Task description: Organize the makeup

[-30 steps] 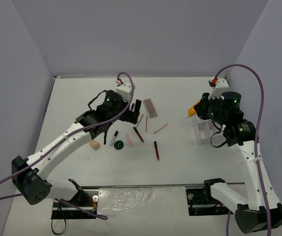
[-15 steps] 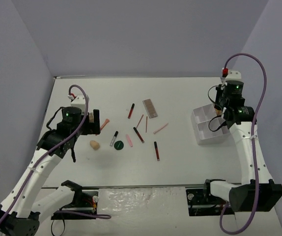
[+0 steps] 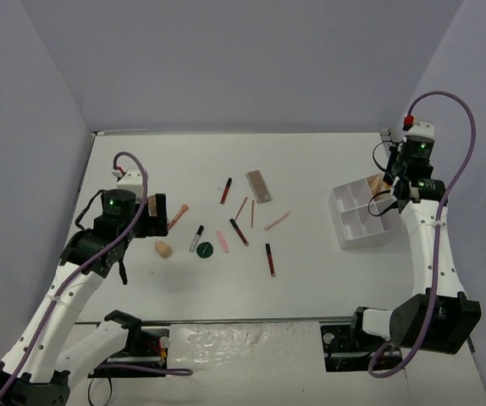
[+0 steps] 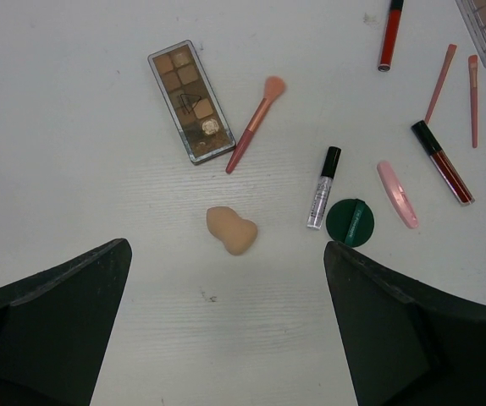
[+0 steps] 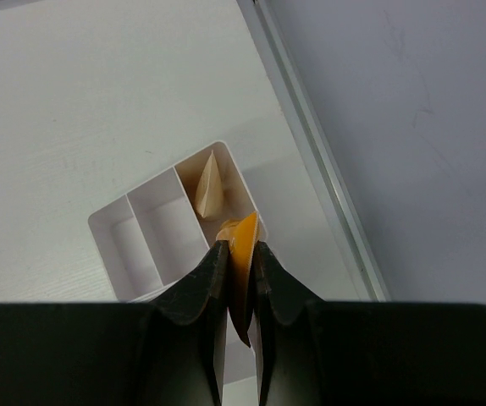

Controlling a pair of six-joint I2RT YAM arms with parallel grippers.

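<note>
My right gripper (image 5: 241, 247) is shut on an orange wedge (image 5: 245, 254) and holds it above the far right compartment of the white tray (image 3: 355, 222). A beige tube (image 5: 210, 188) stands in that compartment. My left gripper (image 4: 226, 271) is open and empty above the table, just short of the beige sponge (image 4: 231, 230). Near it lie a brown palette (image 4: 190, 101), a pink brush (image 4: 256, 123), a clear gloss tube (image 4: 323, 188), a dark-green disc (image 4: 350, 222), a pink stick (image 4: 396, 194) and a dark-red stick (image 4: 442, 161). A second palette (image 3: 258, 186) lies farther back.
More sticks and pencils lie scattered mid-table: a red one (image 3: 225, 190), thin pink ones (image 3: 277, 221) and a dark-red one (image 3: 270, 259). The grey side walls stand close on both sides. The table's raised right edge (image 5: 311, 144) runs beside the tray.
</note>
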